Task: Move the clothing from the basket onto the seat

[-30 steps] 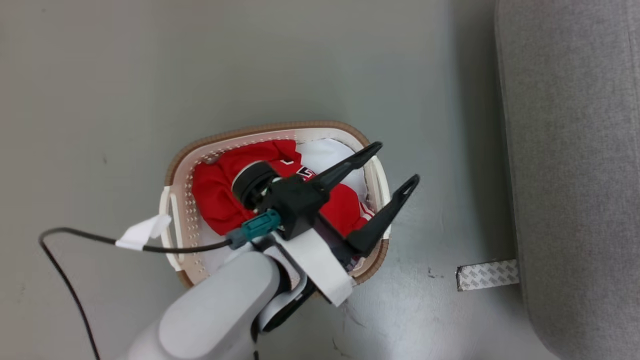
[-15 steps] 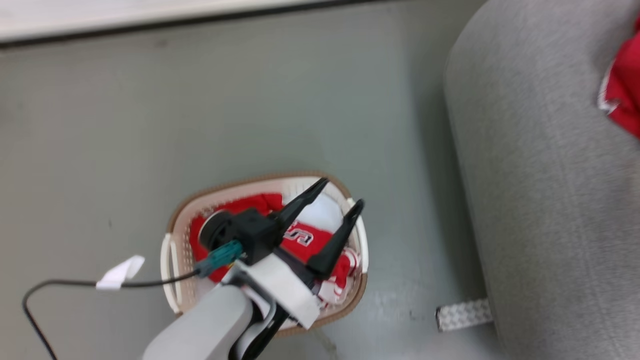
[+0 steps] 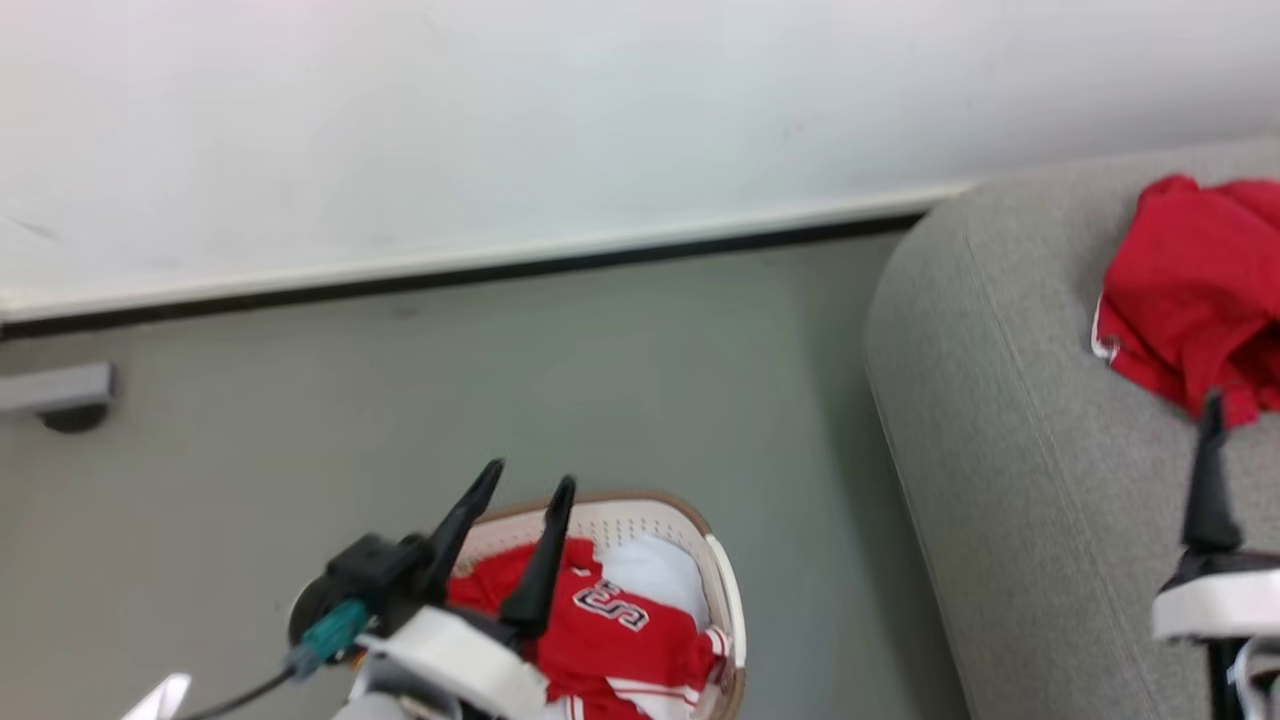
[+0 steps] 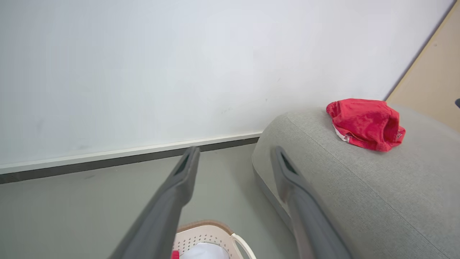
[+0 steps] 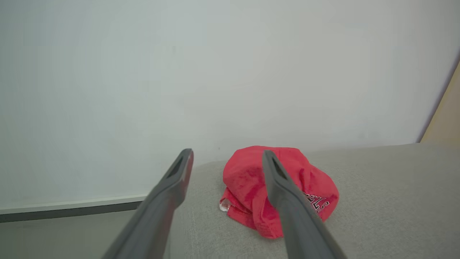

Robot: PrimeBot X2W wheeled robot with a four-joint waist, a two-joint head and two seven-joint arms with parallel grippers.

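At the far left, one small grey fitting (image 3: 55, 390) is seen where the floor (image 3: 600, 380) meets the white wall (image 3: 500, 130). Next, the left gripper (image 3: 528, 478) is held above the left rim of the one basket (image 3: 630, 518). Its two dark fingers are spread moderately apart with nothing between them, and a black cable with a teal plug (image 3: 325, 635) is attached behind them. The basket is set on the floor, near the left end of the seat (image 3: 1000, 450) but apart from it. Two lots of clothing are counted. The first red garment (image 3: 610, 640), with black-and-white lettering and white striped trim, is lying in the basket beside one white cloth (image 3: 655, 575); whether it is one piece or more cannot be told. The second red garment (image 3: 1190, 290) is heaped on the seat, near its far edge by the wall. At the far right, the right gripper (image 5: 227, 154) is held over the seat just short of that heap, its two fingers parted and empty.
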